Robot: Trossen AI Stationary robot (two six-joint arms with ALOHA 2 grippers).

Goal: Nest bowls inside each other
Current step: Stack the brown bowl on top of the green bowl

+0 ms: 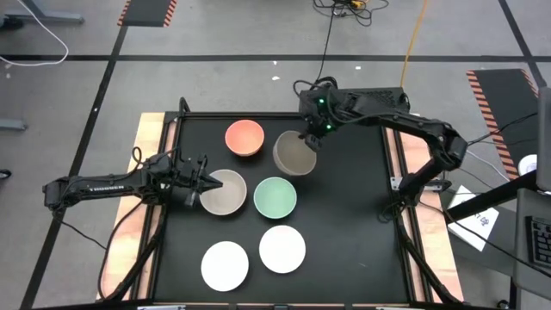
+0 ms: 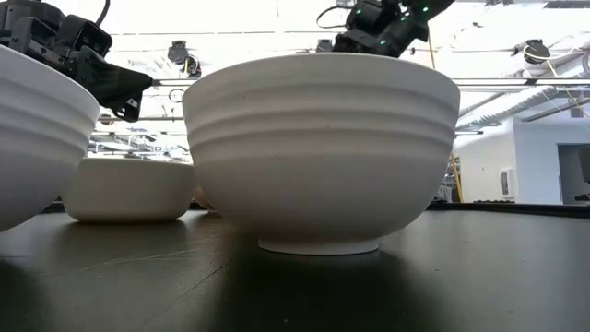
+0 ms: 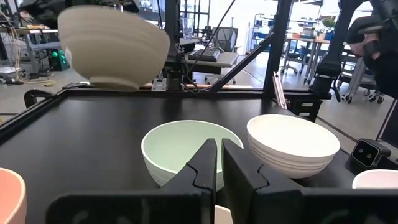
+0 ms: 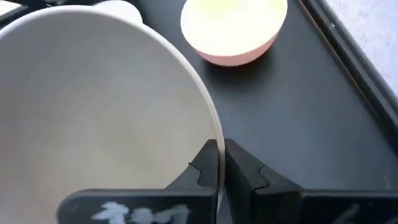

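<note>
While the flat black worktop (image 1: 344,224) carries most of the crockery, one piece hangs above it. Two dark jointed arms reach in, the left arm (image 1: 103,185) from the worktop's left edge, the right arm (image 1: 413,129) from its far right side.

Six small round shallow bowls show from above: one olive-grey bowl (image 1: 294,153), one beige-grey bowl (image 1: 225,193), one mint green bowl (image 1: 275,197), one salmon-orange bowl (image 1: 244,138) and two white bowls (image 1: 282,248), which sit side by side at the near edge with the green one just behind them.

The right tool (image 4: 219,163) is pressed together on the rim of the olive-grey bowl, which appears tilted and lifted clear of the worktop in the left wrist view, just beside the salmon-orange bowl.

The left tool (image 1: 196,184) sits at the left rim of the beige-grey bowl, its fingers nearly closed; whether they pinch the rim is hard to make out.

In the low view one white bowl fills the middle and hides most of the others. The second white bowl is cut off at the edge.
</note>
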